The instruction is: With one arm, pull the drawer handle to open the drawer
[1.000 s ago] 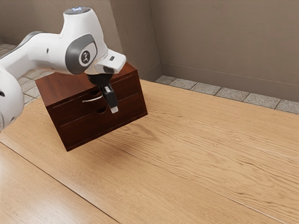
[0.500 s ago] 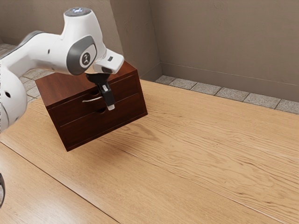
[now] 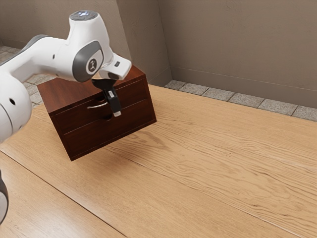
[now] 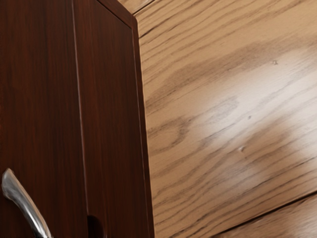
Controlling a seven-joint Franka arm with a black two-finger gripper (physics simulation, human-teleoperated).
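Note:
A dark wooden cabinet (image 3: 64,91) with two drawers stands on the table at the exterior view's left. Its upper drawer (image 3: 129,94) carries a curved silver handle (image 3: 97,105); the front sits flush with the cabinet. My black gripper (image 3: 116,113) hangs in front of that drawer, pointing down, at the handle's right end and close to the wood. In the wrist view the handle (image 4: 20,203) lies just beside my hand, against the upper drawer front (image 4: 39,99). The lower drawer (image 4: 114,124) has a small notch (image 4: 94,225).
The light wooden table (image 3: 208,158) stretches wide toward the exterior view's right and front. A grey wall corner (image 3: 143,34) rises behind the cabinet, and a tiled floor strip (image 3: 247,99) runs along the far table edge.
My hand has drawn a little up and toward the exterior view's left, closer to the upper drawer front and the handle. The cabinet and drawers have not moved.

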